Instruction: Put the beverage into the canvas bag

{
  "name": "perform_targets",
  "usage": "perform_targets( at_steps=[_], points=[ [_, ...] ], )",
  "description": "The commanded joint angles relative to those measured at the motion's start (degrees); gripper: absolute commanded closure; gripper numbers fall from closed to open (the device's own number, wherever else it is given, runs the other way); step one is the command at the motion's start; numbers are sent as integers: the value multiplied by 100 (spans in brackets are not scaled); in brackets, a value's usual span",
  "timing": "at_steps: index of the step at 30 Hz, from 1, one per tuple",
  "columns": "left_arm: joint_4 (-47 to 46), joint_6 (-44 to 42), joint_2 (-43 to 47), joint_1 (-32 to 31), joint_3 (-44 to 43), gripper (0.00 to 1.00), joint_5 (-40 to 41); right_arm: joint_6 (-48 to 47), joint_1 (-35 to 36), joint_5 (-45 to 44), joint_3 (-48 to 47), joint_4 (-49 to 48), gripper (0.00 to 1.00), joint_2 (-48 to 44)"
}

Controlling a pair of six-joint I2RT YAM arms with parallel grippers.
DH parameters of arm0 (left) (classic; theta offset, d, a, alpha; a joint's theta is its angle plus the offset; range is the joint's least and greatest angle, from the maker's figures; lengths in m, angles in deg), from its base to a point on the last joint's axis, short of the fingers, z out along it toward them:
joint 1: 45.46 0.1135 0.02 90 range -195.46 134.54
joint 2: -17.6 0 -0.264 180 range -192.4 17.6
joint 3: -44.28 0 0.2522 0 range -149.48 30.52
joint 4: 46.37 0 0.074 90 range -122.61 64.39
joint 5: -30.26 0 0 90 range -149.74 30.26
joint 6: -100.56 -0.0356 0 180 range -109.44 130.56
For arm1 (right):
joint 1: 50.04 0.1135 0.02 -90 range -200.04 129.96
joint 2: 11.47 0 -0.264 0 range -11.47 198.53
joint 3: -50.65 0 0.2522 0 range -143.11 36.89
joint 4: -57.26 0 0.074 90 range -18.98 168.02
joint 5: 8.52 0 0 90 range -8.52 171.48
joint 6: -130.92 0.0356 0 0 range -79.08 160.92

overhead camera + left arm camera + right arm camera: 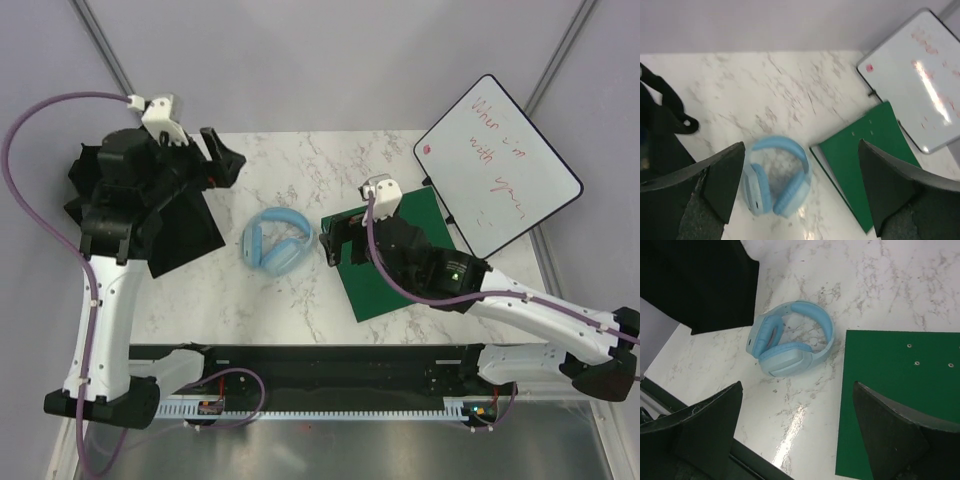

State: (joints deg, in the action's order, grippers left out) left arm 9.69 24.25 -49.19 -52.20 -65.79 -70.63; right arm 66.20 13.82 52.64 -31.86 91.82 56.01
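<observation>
Since no can or bottle shows plainly in any view, the relation that matters is where the beverage sits, and the pictures do not settle it. The left gripper [222, 156] hangs with its jaws spread wide and nothing between them. The right gripper [334, 243] is likewise spread and empty. The canvas bag [186, 236] lies slumped just to the left of the left jaws, largely under that arm, with one loop handle curling out beside the left finger in the wrist view. From the right jaws the bag is well off, ahead and to the left, beyond the blue headphones [278, 243].

A small bluish patch shows at the very edge of the left wrist view, within the black cloth. It may be the drink already lying in the bag, but it is too small to tell, so its long axis cannot be read.

Beneath and between the left jaws lie only the headphones and part of the green board. The green board [400, 270] lies under the right jaws, and the whiteboard [497, 165] is off to their right. By this judgement the left arm is much the nearer to the bag.
</observation>
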Motion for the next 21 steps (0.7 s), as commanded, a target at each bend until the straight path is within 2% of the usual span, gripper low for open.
perform_targets(
  at_steps=[1, 2, 6, 7, 10, 13, 21],
  points=[
    [-686, 212, 639, -248, 1113, 0, -851, 433, -13, -938, -218, 653, 2, -436],
    [-819, 265, 771, -257, 1567, 0, -1297, 495, -13, -1009, -200, 776, 2, -507],
    [-1487, 669, 1683, -327, 2852, 0, -2055, 680, -22, -1115, -95, 1066, 2, -815],
    [-1636, 826, 1808, -336, 3264, 0, -2127, 689, -14, -1098, -69, 1102, 2, -929],
    [-1708, 889, 2212, -354, 3741, 0, -2303, 786, -22, -1115, 11, 1216, 2, -1070],
    [-1690, 793, 2493, -354, 3883, 0, -2285, 873, -13, -1150, -7, 1269, 2, -1114],
    [-1480, 661, 2574, -354, 3655, 0, -2303, 874, -13, -1326, -174, 1225, 2, -1018]
  ],
)
